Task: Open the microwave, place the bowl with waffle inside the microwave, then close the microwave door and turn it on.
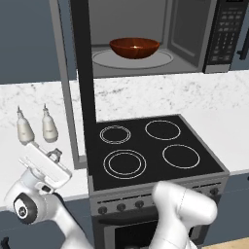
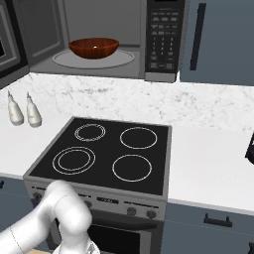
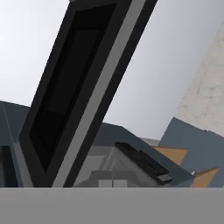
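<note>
The microwave (image 1: 194, 29) stands open above the counter, its keypad panel (image 2: 163, 34) at the right. Inside, the reddish-brown bowl (image 1: 134, 47) (image 2: 94, 47) rests on the round turntable (image 1: 160, 61). The bowl's wall hides the waffle. The microwave door (image 1: 80, 73) is swung wide to the left and seen nearly edge-on; its dark glass (image 3: 74, 87) slants across the hand view. My gripper (image 1: 54, 155) hangs low at the left, just outside the door's lower corner and apart from it. Its fingers are too small to read.
A black four-ring stove (image 1: 146, 151) sits below the microwave. Two pale bottles (image 1: 24, 129) (image 1: 48, 124) stand on the marble counter (image 1: 29, 97) left of the door. A blue-grey cabinet with a dark bar handle (image 2: 198, 34) is right of the microwave.
</note>
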